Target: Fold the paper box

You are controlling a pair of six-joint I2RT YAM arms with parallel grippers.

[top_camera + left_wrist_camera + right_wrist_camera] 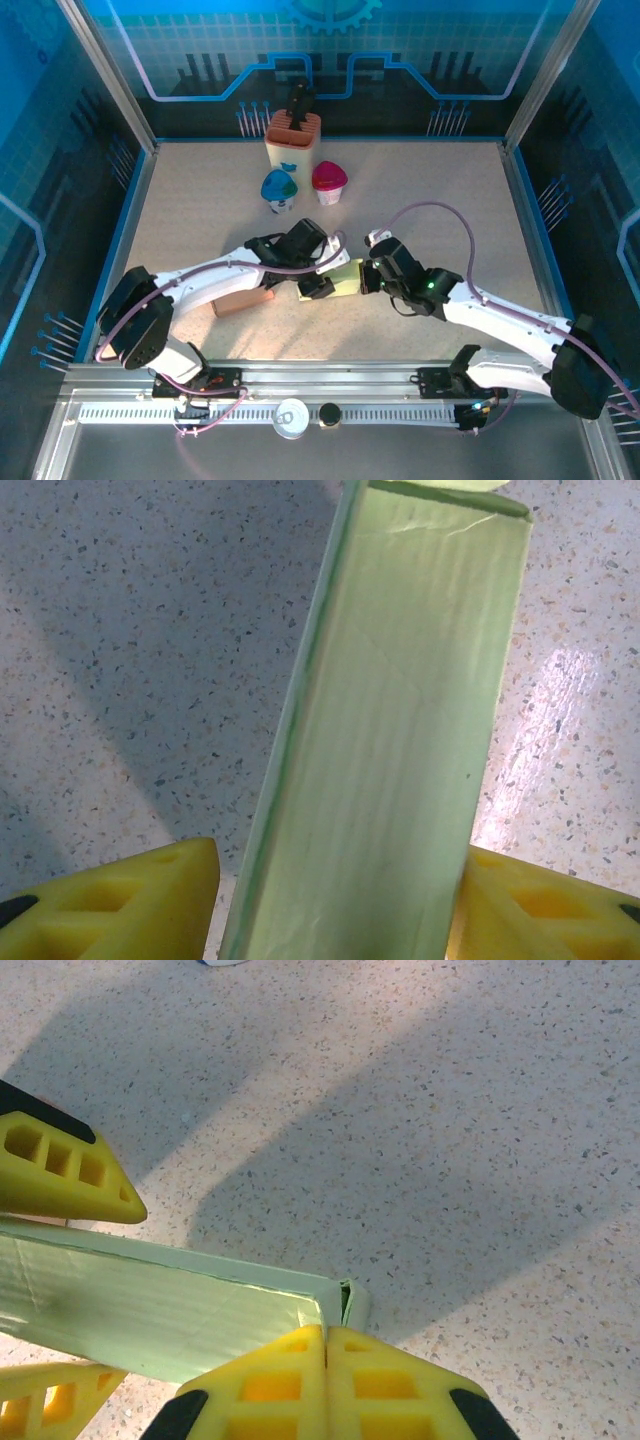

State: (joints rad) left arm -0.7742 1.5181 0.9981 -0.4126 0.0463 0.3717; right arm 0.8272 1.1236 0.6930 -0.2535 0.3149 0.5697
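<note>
**Both grippers at the paper box, one at each end**

Paper box (345,280): pale green, held up above the table to the right of the brown block (243,300) and clear of it. Its long axis runs left to right away from the block, its far end tilted slightly away from the arm bases.

Left gripper (342,852): at the box end nearer the brown block, set across the short width. One yellow finger (150,905) sits on each side of a long green panel. The right finger looks to be against the panel and the left one just beside it. I cannot tell whether they are pressing or merely straddling it.

Right gripper (325,1345): at the box end farthest from the brown block. Its fingers are closed tip to tip, right at the end corner of the box. Whether a thin paper edge is caught in the seam cannot be told.

Relation that matters: the box lies lengthwise between the two grippers, so each arm is nearest its own end. The left arm crosses over the brown block to reach it.

Judgement: with the left fingers steadying the long walls, the next fold probably falls to the right gripper, at the end flap. The risk is the light box sliding along its long axis towards the brown block if pushed end-on
</note>
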